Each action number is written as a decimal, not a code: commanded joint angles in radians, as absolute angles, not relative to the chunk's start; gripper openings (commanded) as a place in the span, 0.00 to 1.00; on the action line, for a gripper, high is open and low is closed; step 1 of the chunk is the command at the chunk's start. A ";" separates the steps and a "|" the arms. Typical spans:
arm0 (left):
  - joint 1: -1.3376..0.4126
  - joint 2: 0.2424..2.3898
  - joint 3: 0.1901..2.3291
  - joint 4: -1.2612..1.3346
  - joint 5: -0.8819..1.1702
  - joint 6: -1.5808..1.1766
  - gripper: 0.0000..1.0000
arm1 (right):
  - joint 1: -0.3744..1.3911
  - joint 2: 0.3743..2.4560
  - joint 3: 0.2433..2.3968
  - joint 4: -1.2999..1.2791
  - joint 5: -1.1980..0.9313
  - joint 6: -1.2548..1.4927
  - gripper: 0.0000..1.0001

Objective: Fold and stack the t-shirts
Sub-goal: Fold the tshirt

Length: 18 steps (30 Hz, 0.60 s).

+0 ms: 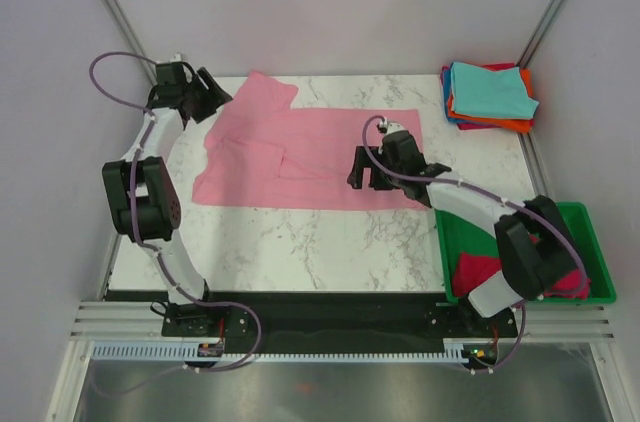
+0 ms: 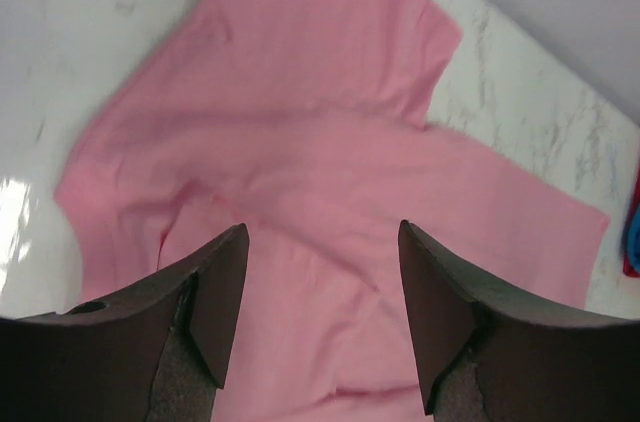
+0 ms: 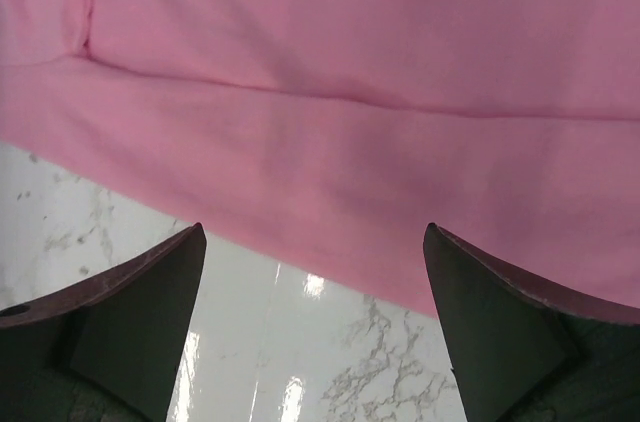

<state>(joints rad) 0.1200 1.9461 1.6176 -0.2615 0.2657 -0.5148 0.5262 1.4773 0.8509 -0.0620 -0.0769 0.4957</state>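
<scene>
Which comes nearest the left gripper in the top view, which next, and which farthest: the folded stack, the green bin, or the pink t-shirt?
1. pink t-shirt, right by the left gripper.
2. folded stack, far right corner.
3. green bin, near right edge.

spread t-shirt [image 1: 300, 157]: plain light pink, no print
table [image 1: 300, 242]: white marble pattern with thin grey veins
top t-shirt of the stack [image 1: 490, 87]: plain teal
t-shirts under it [image 1: 510, 125]: orange, with slivers of blue and red at the edges
bin [image 1: 592, 232]: bright green
cloth in the bin [image 1: 478, 270]: red to magenta, exact shade hard to tell
left gripper [image 1: 215, 92]: black
right gripper [image 1: 365, 177]: black
left arm [image 1: 150, 137]: white shells, black joints
right arm [image 1: 465, 204]: white shells, black joints
cables [image 1: 120, 57]: purple
walls [image 1: 330, 2]: plain pale grey
</scene>
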 commanded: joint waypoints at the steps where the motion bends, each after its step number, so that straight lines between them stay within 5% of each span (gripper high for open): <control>1: 0.103 1.693 1.441 -0.405 0.134 -0.581 0.69 | 0.520 1.621 1.100 -0.183 0.087 0.453 0.98; 8: 0.147 1.384 0.998 -0.449 -0.109 -0.598 0.77 | 0.499 1.686 1.114 -0.313 0.221 0.525 0.98; 18: 0.213 1.523 0.851 -0.408 -0.097 -0.759 0.78 | 0.404 1.494 0.971 -0.304 0.140 0.500 0.98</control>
<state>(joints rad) 0.2073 1.4738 0.8757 -0.4236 -0.0559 -0.6724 0.4156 1.6016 0.9813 -0.3157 0.1452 0.5083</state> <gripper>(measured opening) 0.776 0.982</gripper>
